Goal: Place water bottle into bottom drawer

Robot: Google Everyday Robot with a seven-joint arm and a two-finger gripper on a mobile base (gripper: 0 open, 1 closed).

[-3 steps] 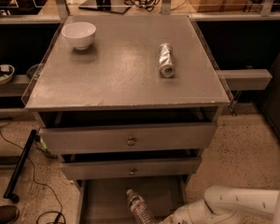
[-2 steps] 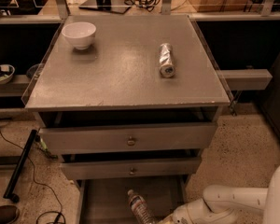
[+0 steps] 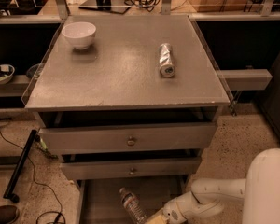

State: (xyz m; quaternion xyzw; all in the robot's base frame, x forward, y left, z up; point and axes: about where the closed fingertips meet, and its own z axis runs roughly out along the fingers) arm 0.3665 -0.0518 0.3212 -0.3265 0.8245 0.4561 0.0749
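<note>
White bowl [image 3: 79, 33] back-left on cabinet top [image 3: 116, 83]; silver can [image 3: 165, 59] lying on side, right.

1. Speckled floor [image 3: 245, 139], warmly lit, around me.
2. Grey cabinet [image 3: 121, 78], flat-topped, centre.
3. Grey shelf [image 3: 247, 78], projecting right of cabinet.
4. Black bar [image 3: 21, 164], on floor, left.
5. My gripper [image 3: 154, 217], low at bottom edge.

The water bottle [image 3: 132, 207] is held over the bottom drawer [image 3: 101, 197], lower centre, by the gripper [image 3: 149, 218] just right; a bowl [image 3: 79, 33] and can [image 3: 165, 59] are set on the cabinet top [image 3: 121, 73].
</note>
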